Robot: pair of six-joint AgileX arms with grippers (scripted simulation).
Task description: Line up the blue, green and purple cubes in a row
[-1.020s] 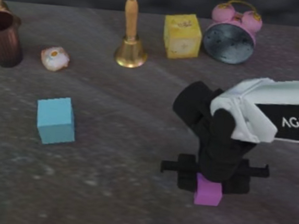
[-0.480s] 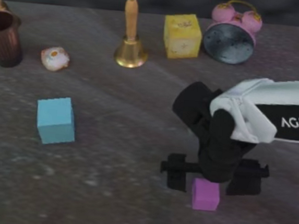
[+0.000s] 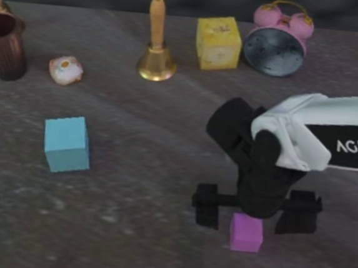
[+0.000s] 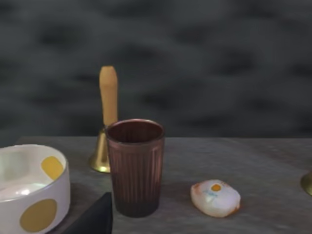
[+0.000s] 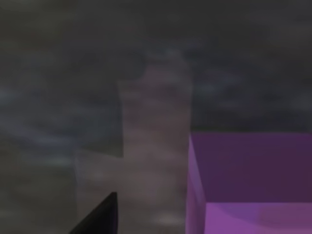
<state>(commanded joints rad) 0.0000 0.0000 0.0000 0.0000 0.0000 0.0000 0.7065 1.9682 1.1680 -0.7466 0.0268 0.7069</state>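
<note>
Barely begun, by the look of it: right pincer [image 3: 257, 211] spread wide, straddling the small matte pinkish-purple cube [image 3: 246, 233] at lower right of the top view, grasping nothing. Large sky-blue cube [image 3: 67, 143] sat well apart at left; no green cube seen; left pincer's state impossible to tell.

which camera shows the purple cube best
The top view: the whole purple cube sits on the table between the open right gripper's spread fingers. The right wrist view shows only part of it, very close. The left wrist view does not show it.
</note>
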